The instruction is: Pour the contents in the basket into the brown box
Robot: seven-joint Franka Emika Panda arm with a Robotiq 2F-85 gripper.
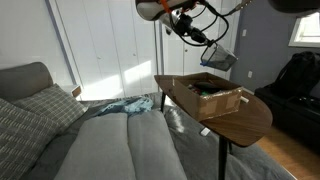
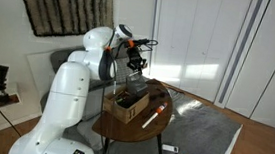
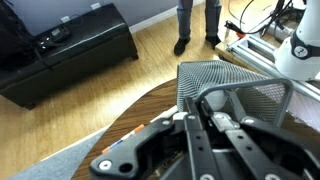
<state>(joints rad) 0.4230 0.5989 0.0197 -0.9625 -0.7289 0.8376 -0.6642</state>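
Basket [image 1: 218, 58] hangs in the air over the far end of the brown box [image 1: 210, 95], clear of its walls. It is there because my gripper [image 3: 210, 105] is clamped on its rim. In the wrist view the fingers [image 3: 230, 125] close in on the wire edge, with grey mesh spreading just beyond them. I hold it by the rim so that a turn of my wrist tips the mouth downward, and in an exterior view it looks tilted rather than upright. Whether anything is left inside I cannot tell, as the mesh is too small and dark. The box sits open on the oval table [image 1: 245, 122] with dark items in it, and I judge the high hold keeps the basket from knocking a flap. A slim orange-and-white object [image 2: 152, 116] lies on the tabletop beside the box. Past the table edge the wrist view shows wood floor and a dark bench [image 3: 60, 55], so anything poured off-centre would likely drop down there.
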